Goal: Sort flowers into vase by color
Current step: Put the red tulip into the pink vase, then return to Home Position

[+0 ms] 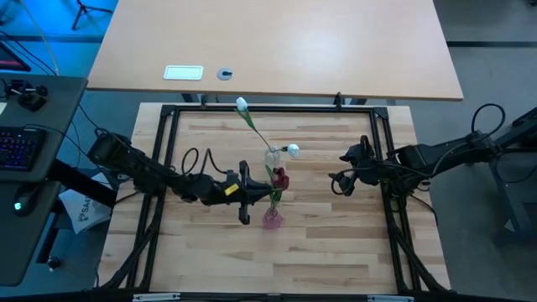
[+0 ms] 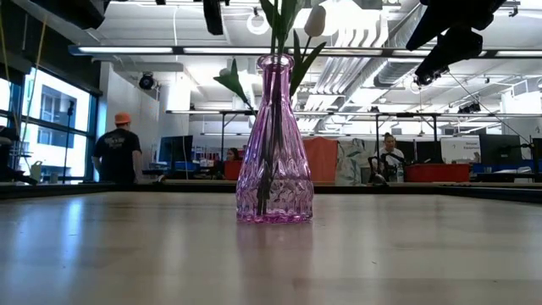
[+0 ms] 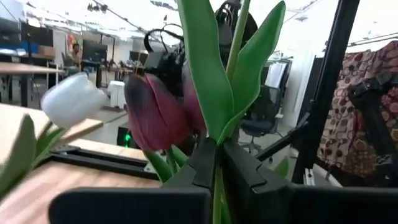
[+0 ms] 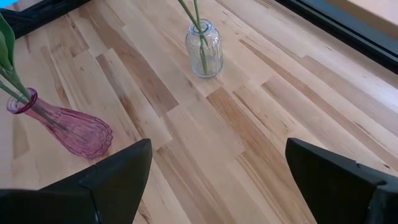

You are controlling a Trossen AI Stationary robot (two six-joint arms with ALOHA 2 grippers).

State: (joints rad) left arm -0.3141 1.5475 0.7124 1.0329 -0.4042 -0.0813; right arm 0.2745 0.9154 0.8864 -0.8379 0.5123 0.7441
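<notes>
The dark red tulips (image 1: pixel 280 178) stand in the pink vase (image 1: pixel 273 220), which sits upright near the middle of the wooden table (image 1: pixel 319 252). In the low view the pink vase (image 2: pixel 274 148) shows green stems running down inside its ribbed glass. Their heads lean toward twelve o'clock from the vase's mouth, so they lie over the space between the two vases.

The left gripper (image 1: pixel 267 195) is at nine o'clock of the pink vase, just above its neck, its fingers pressed together on a green stem (image 3: pixel 216 186). In the left wrist view that stem rises between the two dark fingers (image 3: pixel 205 163), with broad leaves and a dark red head (image 3: pixel 155 112) right in front. The left arm reaches in high and nearly level from nine o'clock, forearm stretched out over the table and wrist pointing toward three o'clock.

At twelve o'clock of the pink vase, close by, stands the clear vase (image 1: pixel 273 157) with the white tulips: one white head (image 1: pixel 293 150) hangs just beside its rim at three o'clock, the other (image 1: pixel 242 104) leans far out toward eleven o'clock on a long stem.

The right gripper (image 1: pixel 342 174) waits well apart at three o'clock of both vases, raised, its fingers (image 4: pixel 118 171) spread wide and holding nothing.
</notes>
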